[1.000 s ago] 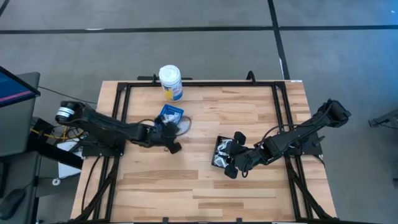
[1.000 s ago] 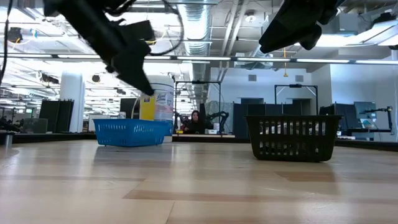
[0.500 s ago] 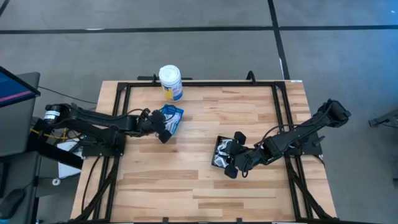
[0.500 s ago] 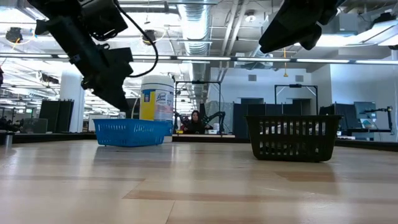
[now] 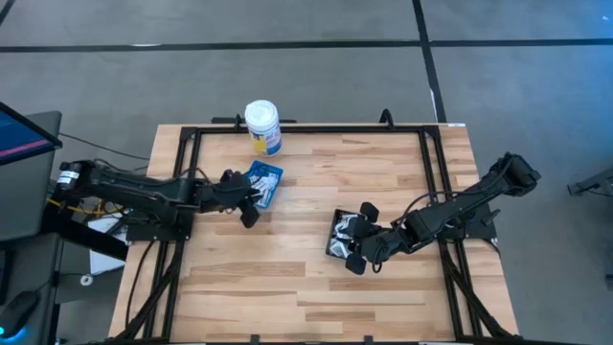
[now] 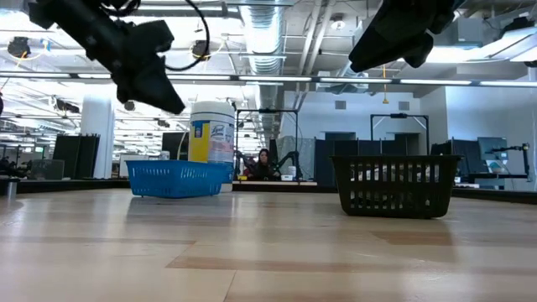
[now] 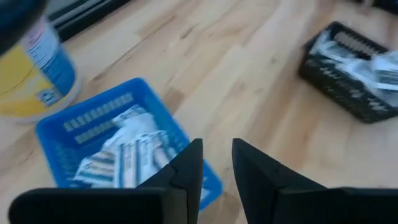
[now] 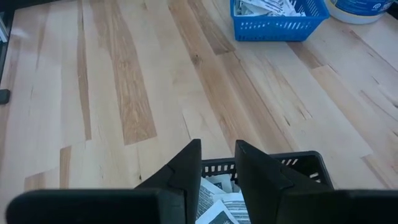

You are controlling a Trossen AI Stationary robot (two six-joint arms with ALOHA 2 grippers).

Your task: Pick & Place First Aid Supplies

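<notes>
Hovering just beside the blue tray (image 5: 265, 181), on its left side in the high view, the left gripper (image 5: 249, 203) has its fingers (image 7: 186, 165) slightly parted with nothing between them. White packets (image 7: 134, 149) lie heaped inside that tray, next to the bottle (image 5: 262, 126) with the yellow label.

More packets (image 8: 217, 199) sit in the black tray (image 5: 337, 235) near the table's middle. The right gripper (image 5: 356, 251) hangs right over it, its fingers (image 8: 186, 163) a narrow gap apart and empty, tips well above the tray's rim.

The packets look like thin paper: very light, flat, limp and likely slick against each other, so several may lift together or one may slide out of a loose pinch. They should not break, though they could crumple. A good hold is probably on a raised edge or corner of a top packet, pinched across its flat faces. The trays look light too and may shift if nudged.
</notes>
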